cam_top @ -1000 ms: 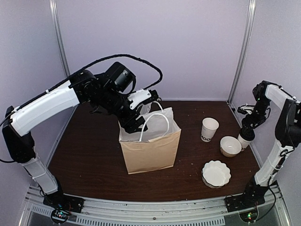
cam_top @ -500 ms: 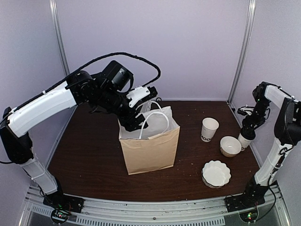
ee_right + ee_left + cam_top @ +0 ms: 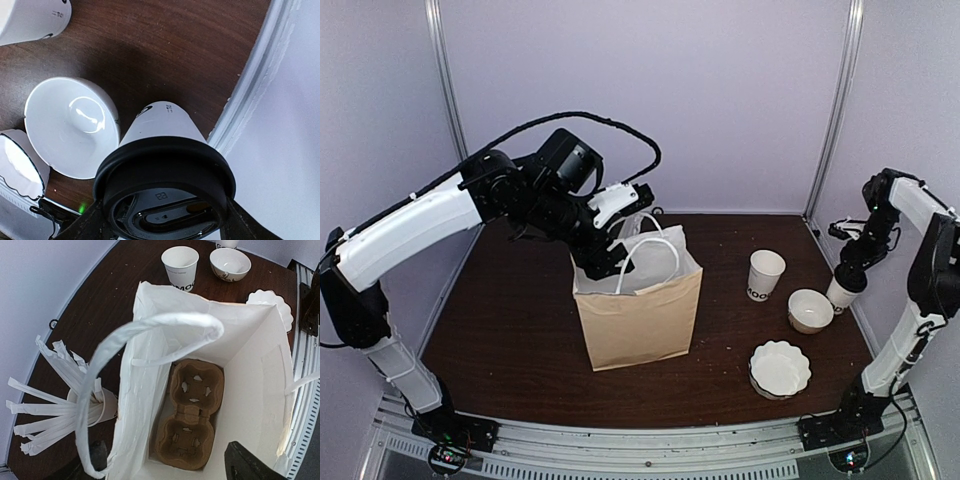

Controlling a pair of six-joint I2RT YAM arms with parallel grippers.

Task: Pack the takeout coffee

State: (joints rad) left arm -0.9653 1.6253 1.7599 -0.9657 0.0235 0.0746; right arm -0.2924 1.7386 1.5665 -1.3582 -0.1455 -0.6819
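Table [image 3: 520, 330], dark wood. Bag [image 3: 640, 320] stands upright mid-table, mouth open, one white handle arching across it. Left gripper [image 3: 170, 462] hangs over the bag's rim, fingers spread wide. Cardboard carrier [image 3: 192, 415] lies flat on the bag floor. Straw cup [image 3: 97, 407] sits just behind the bag.

Right side: scalloped dish [image 3: 780, 368] nearest, then bowl [image 3: 809, 308], then open cup [image 3: 765, 273]. Bowl and open cup lie between bag and coffee.

Coffee [image 3: 162, 125] at the far right table edge, just beside the bowl. Upright, long axis vertical, lid [image 3: 165, 165] up. Right gripper [image 3: 165, 222] straddles the lid; contact unclear.
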